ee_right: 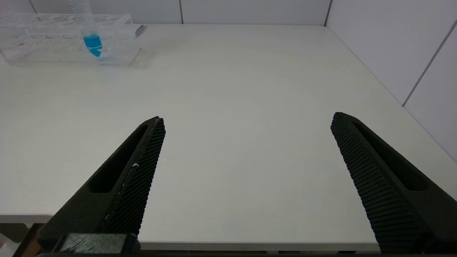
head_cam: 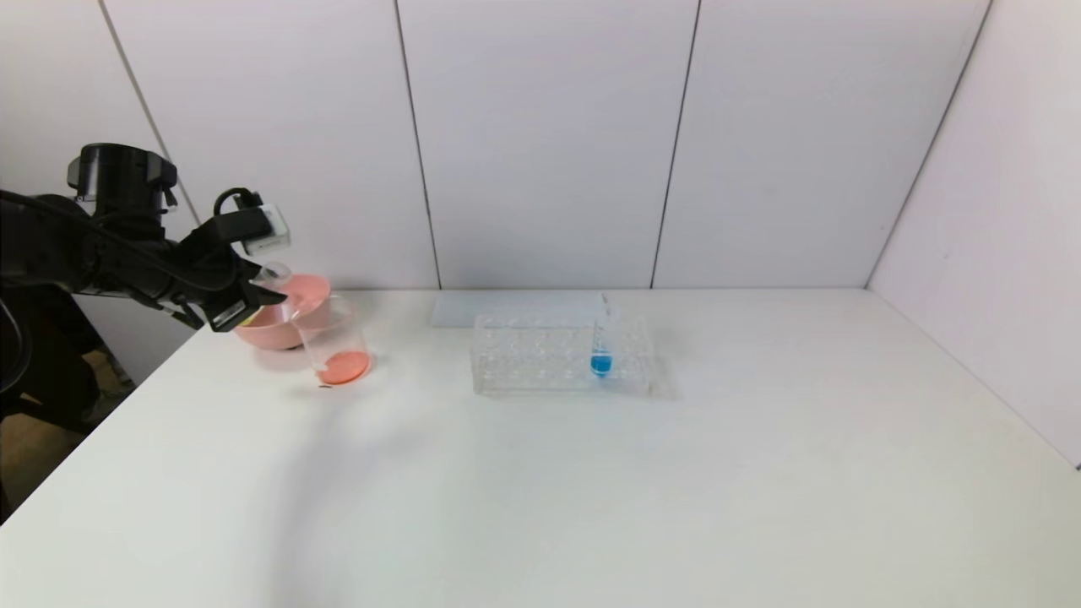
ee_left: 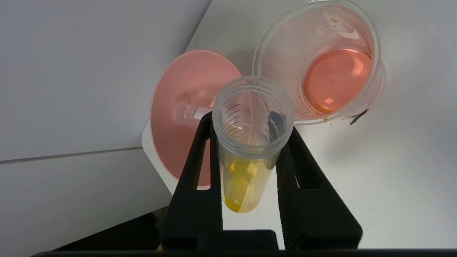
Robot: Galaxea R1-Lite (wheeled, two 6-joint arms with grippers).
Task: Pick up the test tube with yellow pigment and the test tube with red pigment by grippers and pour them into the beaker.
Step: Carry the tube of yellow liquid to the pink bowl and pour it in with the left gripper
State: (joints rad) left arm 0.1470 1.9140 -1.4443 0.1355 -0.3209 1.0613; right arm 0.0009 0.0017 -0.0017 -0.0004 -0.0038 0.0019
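Note:
My left gripper [head_cam: 262, 291] is shut on the test tube with yellow pigment [ee_left: 242, 178]. It holds the tube tilted in the air over the pink bowl's edge, just left of the beaker, and yellow liquid sits in the rounded tip. The beaker [head_cam: 325, 325] stands on the table with orange-red liquid at its bottom, and it also shows in the left wrist view [ee_left: 282, 71]. No tube with red liquid is in view. My right gripper [ee_right: 248, 119] is open and empty, low over the table's front edge.
A pink bowl [head_cam: 270, 333] stands behind and left of the beaker, near the table's left edge, with a clear empty-looking tube [ee_left: 185, 113] lying in it. A clear tube rack [head_cam: 524, 355] at the table's middle holds a blue-liquid tube [head_cam: 601, 346]. Walls close the back and right.

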